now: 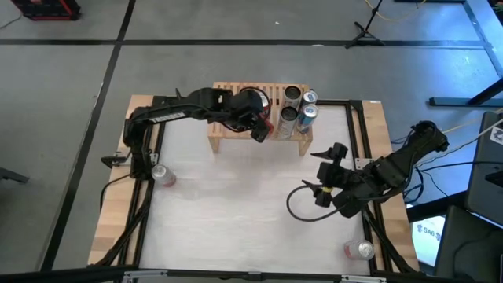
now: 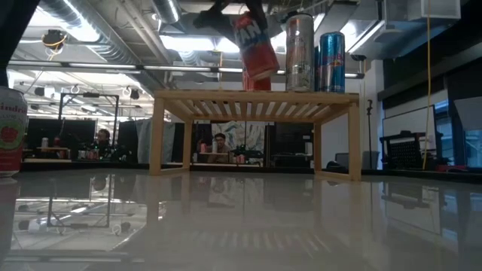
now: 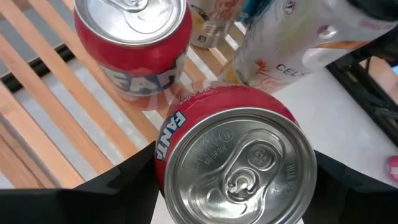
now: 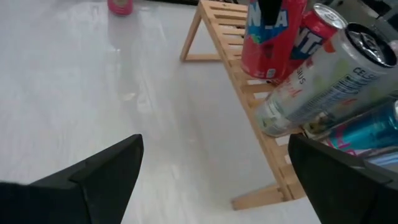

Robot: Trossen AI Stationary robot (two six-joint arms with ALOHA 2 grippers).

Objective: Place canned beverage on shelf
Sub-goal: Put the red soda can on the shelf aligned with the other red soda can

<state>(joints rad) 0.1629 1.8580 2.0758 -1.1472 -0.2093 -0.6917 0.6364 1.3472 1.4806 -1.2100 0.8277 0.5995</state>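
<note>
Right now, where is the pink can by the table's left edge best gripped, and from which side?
Probably across the round side wall of the pink can, near mid-height, coming level from the table's open middle. It stands upright and alone, so fingers fit either side; the flat lid gives no hold.

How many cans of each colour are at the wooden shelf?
Red cans: 2, the held can in the left gripper and the standing can.
Silver cans: 2
Blue cans: 2
Total: 6 cans. The right gripper waits open nearby.
</note>
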